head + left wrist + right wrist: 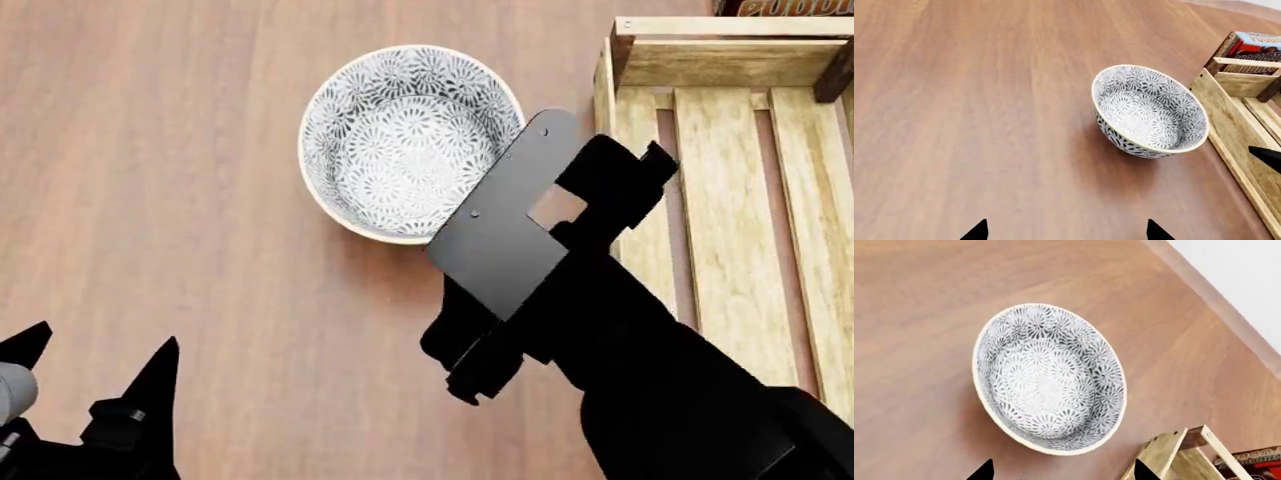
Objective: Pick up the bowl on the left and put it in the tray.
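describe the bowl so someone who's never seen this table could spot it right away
On the brown wooden table, find the long light-wood tray with the slatted bottom. The bowl sits upright on the table right beside the tray's long side, near one end. It is the only round thing there: white with a fine grey-blue floral pattern inside and out, a cream rim, and empty.

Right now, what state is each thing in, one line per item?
bowl: upright, empty, on the table beside the tray, not held.
tray: visible part empty.
pudding box: at the tray's far end.
left gripper: open, clear of the bowl.
right gripper: open, above the bowl's near rim.
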Controlling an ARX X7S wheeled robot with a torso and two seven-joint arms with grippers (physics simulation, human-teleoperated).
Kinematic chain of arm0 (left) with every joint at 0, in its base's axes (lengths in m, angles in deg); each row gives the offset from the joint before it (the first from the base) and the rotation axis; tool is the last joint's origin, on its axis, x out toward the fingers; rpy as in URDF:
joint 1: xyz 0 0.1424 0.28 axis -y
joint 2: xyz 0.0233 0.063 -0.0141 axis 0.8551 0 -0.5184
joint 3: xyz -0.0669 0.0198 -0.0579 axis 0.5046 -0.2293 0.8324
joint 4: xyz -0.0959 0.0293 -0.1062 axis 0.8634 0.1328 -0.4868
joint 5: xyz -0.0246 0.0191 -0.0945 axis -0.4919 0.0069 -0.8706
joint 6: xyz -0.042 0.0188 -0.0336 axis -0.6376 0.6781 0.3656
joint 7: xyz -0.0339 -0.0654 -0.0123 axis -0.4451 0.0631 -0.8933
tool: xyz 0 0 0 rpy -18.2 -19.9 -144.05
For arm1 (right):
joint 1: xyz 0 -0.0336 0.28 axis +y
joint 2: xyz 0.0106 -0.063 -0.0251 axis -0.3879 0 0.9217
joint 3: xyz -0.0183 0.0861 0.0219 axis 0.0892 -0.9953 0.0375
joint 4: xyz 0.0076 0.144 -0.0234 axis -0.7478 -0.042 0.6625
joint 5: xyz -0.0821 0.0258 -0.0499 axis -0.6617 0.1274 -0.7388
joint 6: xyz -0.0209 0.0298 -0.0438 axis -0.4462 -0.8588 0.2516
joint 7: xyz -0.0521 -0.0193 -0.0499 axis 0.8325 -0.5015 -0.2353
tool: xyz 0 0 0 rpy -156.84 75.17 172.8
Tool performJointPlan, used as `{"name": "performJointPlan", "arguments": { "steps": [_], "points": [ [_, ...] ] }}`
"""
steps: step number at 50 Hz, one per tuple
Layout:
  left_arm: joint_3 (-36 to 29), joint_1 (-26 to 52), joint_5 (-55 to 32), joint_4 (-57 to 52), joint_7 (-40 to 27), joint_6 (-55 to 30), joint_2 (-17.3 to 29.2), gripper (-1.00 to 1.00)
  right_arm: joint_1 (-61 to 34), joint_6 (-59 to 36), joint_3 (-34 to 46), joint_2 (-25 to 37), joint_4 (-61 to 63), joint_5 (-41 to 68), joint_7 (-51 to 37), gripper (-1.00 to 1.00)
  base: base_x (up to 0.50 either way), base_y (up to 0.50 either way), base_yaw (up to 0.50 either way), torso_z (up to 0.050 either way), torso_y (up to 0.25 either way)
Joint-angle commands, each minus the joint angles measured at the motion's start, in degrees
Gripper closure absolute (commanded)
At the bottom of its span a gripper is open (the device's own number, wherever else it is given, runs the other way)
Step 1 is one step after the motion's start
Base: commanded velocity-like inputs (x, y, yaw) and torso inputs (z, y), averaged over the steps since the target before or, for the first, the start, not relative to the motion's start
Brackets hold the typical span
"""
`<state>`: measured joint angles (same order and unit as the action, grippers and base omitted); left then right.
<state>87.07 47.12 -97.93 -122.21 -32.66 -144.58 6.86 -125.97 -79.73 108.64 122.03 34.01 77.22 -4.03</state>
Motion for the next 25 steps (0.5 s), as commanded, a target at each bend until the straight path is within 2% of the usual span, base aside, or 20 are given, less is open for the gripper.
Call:
{"name": "performJointPlan", "arguments": {
  "steps": [1,12,25],
  "points": [
    [0.4,-1.4,-0.1,0.5,0.5,1.0,0.6,-1.00,-7.9,9.2,15.9,-1.7,-12.8,-11.0,8.2,-1.00,0.00,0.00,0.00,0.000,0.000],
    [0.7,-2.5,0.2,1.3,1.5,2.6,1.2,-1.00,-11.8,18.5,26.1,-6.1,-26.1,-20.1,11.3,-1.00,0.00,0.00,0.00,0.000,0.000],
    [0.9,-2.9,0.0,1.4,2.2,3.8,1.9,-1.00,-14.6,26.0,28.8,-12.0,-40.2,-23.0,11.0,-1.00,0.00,0.00,0.00,0.000,0.000]
  ]
}}
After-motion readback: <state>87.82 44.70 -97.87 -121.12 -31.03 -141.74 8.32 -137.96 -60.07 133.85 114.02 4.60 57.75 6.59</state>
